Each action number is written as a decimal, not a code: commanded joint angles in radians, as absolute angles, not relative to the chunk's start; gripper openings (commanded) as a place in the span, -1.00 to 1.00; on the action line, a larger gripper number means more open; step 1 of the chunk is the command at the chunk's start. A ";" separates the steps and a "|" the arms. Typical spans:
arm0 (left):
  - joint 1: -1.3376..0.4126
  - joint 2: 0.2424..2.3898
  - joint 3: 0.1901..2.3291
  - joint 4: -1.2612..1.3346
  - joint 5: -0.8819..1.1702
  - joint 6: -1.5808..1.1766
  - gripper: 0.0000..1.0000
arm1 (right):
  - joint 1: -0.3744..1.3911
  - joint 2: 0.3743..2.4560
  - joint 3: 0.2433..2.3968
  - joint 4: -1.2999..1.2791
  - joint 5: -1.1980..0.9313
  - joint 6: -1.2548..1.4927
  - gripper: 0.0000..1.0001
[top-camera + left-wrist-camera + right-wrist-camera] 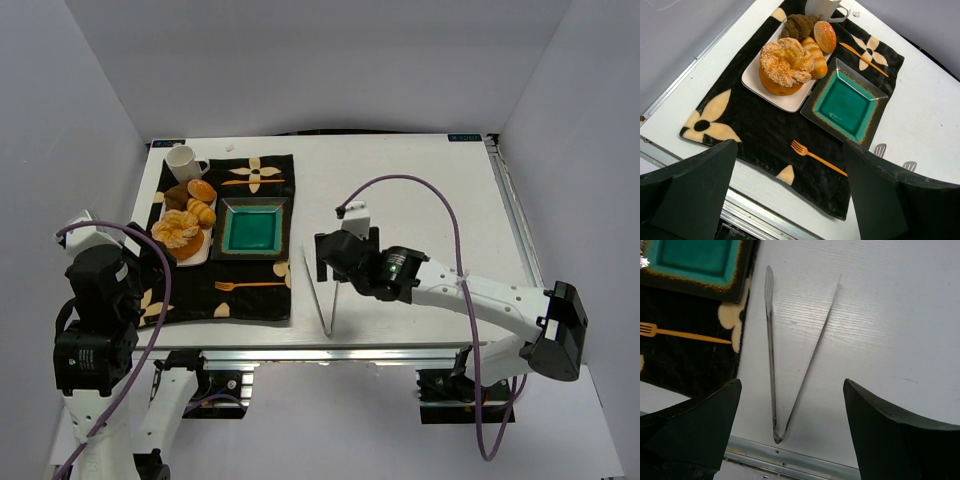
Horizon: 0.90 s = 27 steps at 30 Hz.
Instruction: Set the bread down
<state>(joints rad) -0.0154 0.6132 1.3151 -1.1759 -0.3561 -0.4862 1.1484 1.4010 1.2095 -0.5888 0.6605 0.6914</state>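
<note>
Right gripper [790,387]: fingers wide apart, nothing between them; it hangs over the tongs.
Tongs [771,350]: lying flat on the bare table [890,315], arms spread in a V, the joined end toward the near edge and the tips pointing away; just right of the mat, not on it.
Left gripper [790,145]: fingers also wide apart and holding nothing, raised above the mat's near left corner, well apart from the food.
Mat [760,130]: black with pale flower shapes, spread over the left part of the table.
Fork [817,157]: orange, on the mat's near strip, in front of the plate.
Plate [847,102]: square, teal with a dark rim, at the right side of the mat, nothing on it.
Knife [862,57]: orange, on the mat beyond the plate.
Tray [755,80]: white, oblong, just left of the plate, carrying all the baked goods.
Bread [785,67]: on the near end of the tray, upright, swirl top up, touching the croissant.
Croissant [816,60]: between the bread and the plate side of the tray.
Glazed bun [825,36]: behind the croissant.
Dark roll [799,26]: at the tray's far end, beside the glazed bun.
Mug [822,9]: white, past the tray's far end.
</note>
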 commanded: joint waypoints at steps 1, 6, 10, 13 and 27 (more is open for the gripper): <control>-0.018 0.612 1.305 -1.183 -0.351 -0.476 0.96 | 1.126 1.370 1.144 -0.517 0.726 0.795 0.79; -0.018 0.604 1.298 -1.184 -0.341 -0.482 0.96 | 1.184 1.488 1.186 -0.621 0.713 0.888 0.79; -0.018 0.603 1.290 -1.189 -0.328 -0.482 0.96 | 1.224 1.583 1.210 -0.660 0.724 0.937 0.79; -0.018 0.600 1.292 -1.195 -0.325 -0.482 0.96 | 1.239 1.626 1.201 -0.650 0.706 0.982 0.79; -0.018 0.581 1.253 -1.198 -0.319 -0.486 0.96 | 1.238 1.750 1.154 -0.499 0.655 0.957 0.74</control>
<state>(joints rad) -0.0154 0.5850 1.2621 -1.1980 -0.3298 -0.4870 1.2373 1.7248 1.1553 -0.5434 0.6430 0.9463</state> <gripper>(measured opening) 0.975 0.877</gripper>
